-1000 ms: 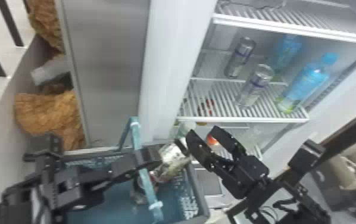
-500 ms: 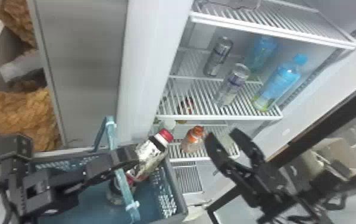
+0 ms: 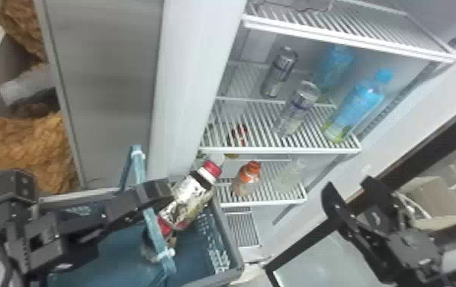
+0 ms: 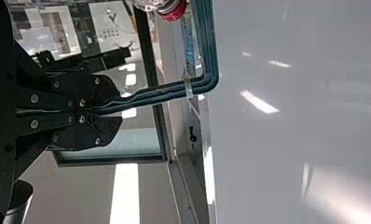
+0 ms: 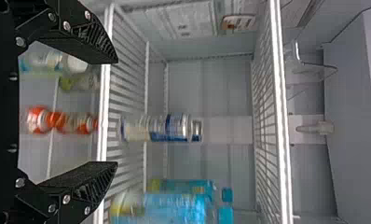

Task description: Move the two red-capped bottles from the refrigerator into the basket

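Note:
In the head view, my left gripper [image 3: 158,192] is at the handle [image 3: 138,171] of the blue basket [image 3: 235,263]. The left wrist view shows the left gripper [image 4: 102,111] shut beside that handle. A red-capped bottle [image 3: 187,200] leans at a slant in the basket, cap up, just beyond the left fingers; a red cap [image 4: 174,11] shows at the left wrist view's upper edge. More red and a dark shape sit low behind the handle; I cannot tell if they are a second bottle. My right gripper [image 3: 351,194], right of the basket, is open; in the right wrist view, the right gripper [image 5: 117,113] holds nothing.
The open refrigerator's middle shelf [image 3: 276,150] holds silver cans [image 3: 297,108] and blue bottles [image 3: 358,108]. An orange-capped bottle [image 3: 247,178] and a clear one [image 3: 291,175] stand on the shelf below. The refrigerator door [image 3: 193,76] rises behind the basket; a cardboard box [image 3: 433,198] is at right.
My right gripper has moved away from the basket and the red-capped bottle, toward the right. The head view has shifted, moving the scene leftward in it. The left gripper stays at the handle.

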